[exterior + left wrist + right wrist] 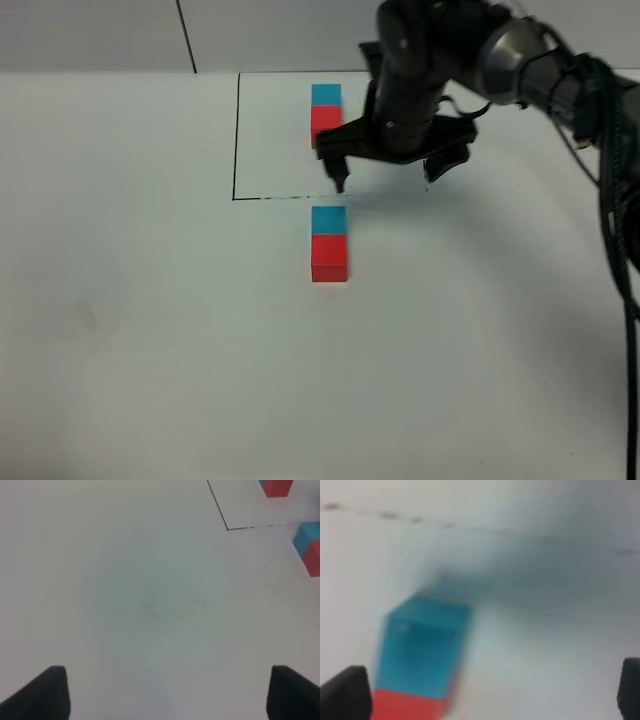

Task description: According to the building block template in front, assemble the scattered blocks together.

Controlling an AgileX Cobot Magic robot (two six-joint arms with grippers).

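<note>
A robot test bench in a lab, by the look of it. A bare white table (150,330) carries a thin black drawn rectangle (237,140) and plain coloured cubes (329,243), with a black cabled robot arm (520,70) above.

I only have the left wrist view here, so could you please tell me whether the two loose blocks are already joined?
Observer: Yes. In the high view the loose cyan-blue cube sits flush against the loose red cube, just outside the black outline.
Operator: Thank you. Does that match the template?
Observer: It seems so. The template pair inside the outline also lies with its blue cube on the far side.
Operator: And where is the right tool, please?
Observer: The right tool hangs open above the outline's near edge, holding nothing.
</note>
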